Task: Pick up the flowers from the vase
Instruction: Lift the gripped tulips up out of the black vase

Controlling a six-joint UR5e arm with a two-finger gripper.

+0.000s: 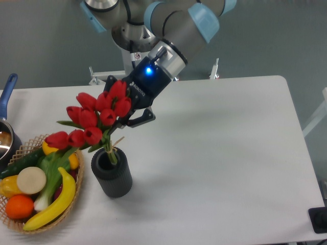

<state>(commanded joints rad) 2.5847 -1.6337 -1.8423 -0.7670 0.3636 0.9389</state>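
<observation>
The flowers [94, 120] are a bunch of red tulips with green leaves. They are lifted and tilted left, and only the stem ends still reach into the mouth of the vase [111, 172]. The vase is a dark grey ribbed cylinder standing upright on the white table. My gripper [124, 118] comes down from the upper right and is shut on the flowers just below the blooms. The blooms hide part of its fingers.
A woven basket [15, 220] of fruit and vegetables sits at the left, touching-close to the vase. A blue-handled pot [6, 104] stands at the far left edge. The arm's base mount [130, 66] is behind the table.
</observation>
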